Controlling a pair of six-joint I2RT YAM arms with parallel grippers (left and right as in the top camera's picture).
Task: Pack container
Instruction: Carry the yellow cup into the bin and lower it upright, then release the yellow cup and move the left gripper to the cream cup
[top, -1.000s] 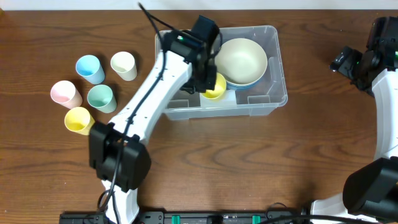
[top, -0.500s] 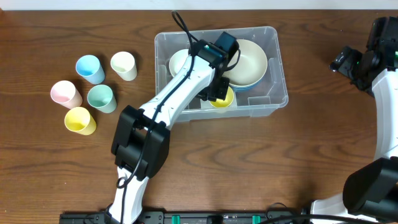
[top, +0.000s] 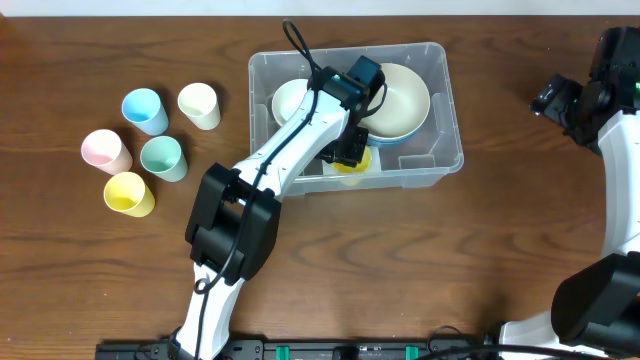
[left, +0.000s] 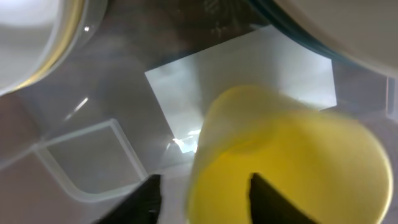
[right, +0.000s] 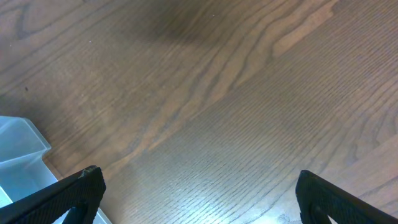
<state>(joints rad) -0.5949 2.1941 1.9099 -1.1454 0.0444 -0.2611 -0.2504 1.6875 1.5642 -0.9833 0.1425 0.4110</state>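
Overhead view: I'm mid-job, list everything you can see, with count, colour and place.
container: 1, clear, top middle of table
left bowl: 1, cream, container's left end
right bowl: 1, cream, container's right end, with a blue rim showing beneath it
packed cup: 1, yellow, container's near side, under the left hand
loose cups: 5, on the table's left side: blue, cream, pink, green, yellow
table: 1, brown wood
left hand: 1, black fingers, inside container, open at the packed cup
right hand: 1, black fingers, open over the table's right side
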